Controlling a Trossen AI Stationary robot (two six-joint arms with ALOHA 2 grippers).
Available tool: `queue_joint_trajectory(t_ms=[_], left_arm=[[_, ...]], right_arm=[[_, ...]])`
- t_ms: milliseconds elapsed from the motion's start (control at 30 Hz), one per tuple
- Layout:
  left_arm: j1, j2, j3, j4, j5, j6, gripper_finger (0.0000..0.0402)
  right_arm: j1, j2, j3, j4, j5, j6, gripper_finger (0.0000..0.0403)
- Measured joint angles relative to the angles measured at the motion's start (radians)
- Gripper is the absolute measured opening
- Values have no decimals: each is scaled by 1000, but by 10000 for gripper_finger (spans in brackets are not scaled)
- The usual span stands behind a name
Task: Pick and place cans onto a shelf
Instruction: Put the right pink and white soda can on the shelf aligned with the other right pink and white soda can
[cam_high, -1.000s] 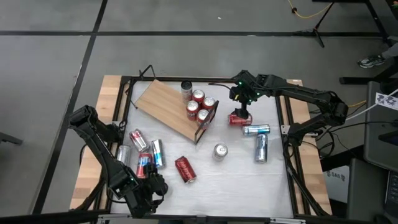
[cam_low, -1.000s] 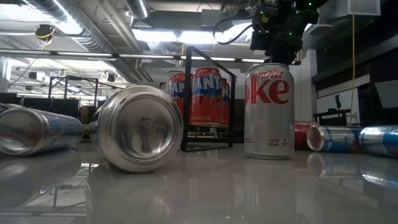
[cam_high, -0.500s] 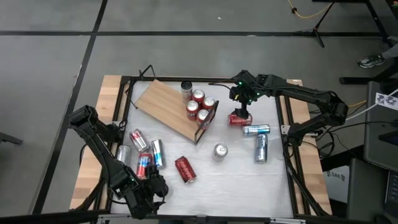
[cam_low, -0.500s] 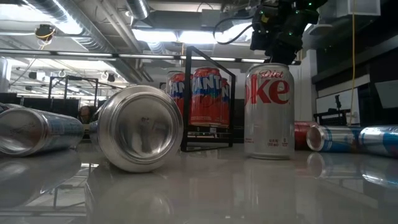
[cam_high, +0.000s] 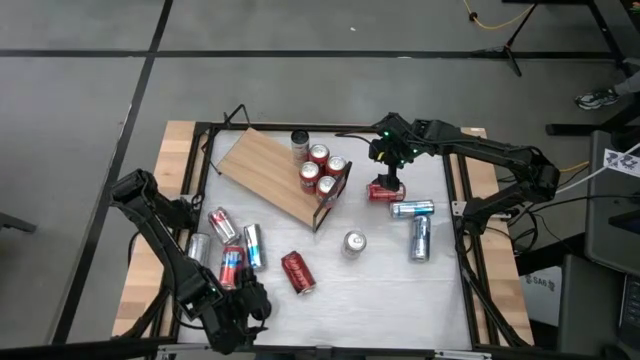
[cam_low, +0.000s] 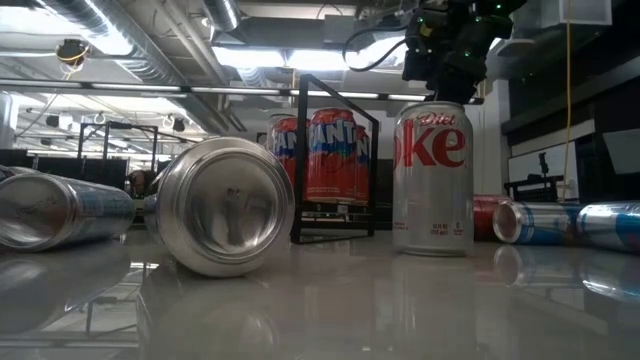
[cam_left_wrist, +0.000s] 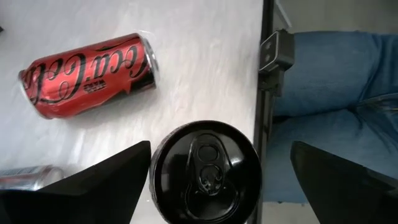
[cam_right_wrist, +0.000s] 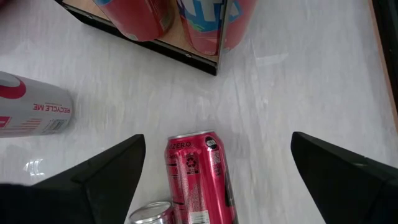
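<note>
From above, the left tool (cam_high: 238, 318) sits low at the table's (cam_high: 400, 290) near left corner, with a cluster of fallen cans (cam_high: 232, 248) lying just beyond it toward the left edge and one fallen red can (cam_high: 298, 271) nearer the middle. Only the left wrist view shows what lies under that tool: its fingers (cam_left_wrist: 81, 186) stand wide apart on either side of a black upright can (cam_left_wrist: 205, 171) seen top-on, without touching it, with a red cola can (cam_left_wrist: 87, 74) lying on its side beyond and blue fabric showing past the table's black edge rail. Toward the far left of the table the shelf (cam_high: 275, 175) lies at a slant, and four red upright cans (cam_high: 322, 168) stand at its framed end, with a darker can (cam_high: 299, 141) just off its far edge. The low view shows the labels: a silver can's base (cam_low: 225, 205) faces the camera, the shelf's black frame (cam_low: 335, 150) rings the red cans, and a Diet Coke can (cam_low: 432, 180) stands upright. The right tool (cam_high: 390, 170) hangs near the far right of the table over a red fallen can (cam_high: 383, 192). Its wrist view shows its fingers (cam_right_wrist: 336, 174) spread wide, the red zero can (cam_right_wrist: 198, 177) lying between them untouched, and a white can (cam_right_wrist: 31, 112) standing upright. Two blue-and-silver cans (cam_high: 415, 225) lie near the right edge.
</note>
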Motion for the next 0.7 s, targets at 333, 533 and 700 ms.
queue_joint_trajectory(t_ms=[333, 533, 700], left_arm=[[0, 0, 0, -16, -6, 7, 378], [0, 0, 0, -39, -8, 8, 376], [0, 0, 0, -64, -10, 8, 359]], right_arm=[[0, 0, 0, 0, 0, 0, 390], [0, 0, 0, 0, 0, 0, 390], [0, 0, 0, 0, 0, 0, 390]])
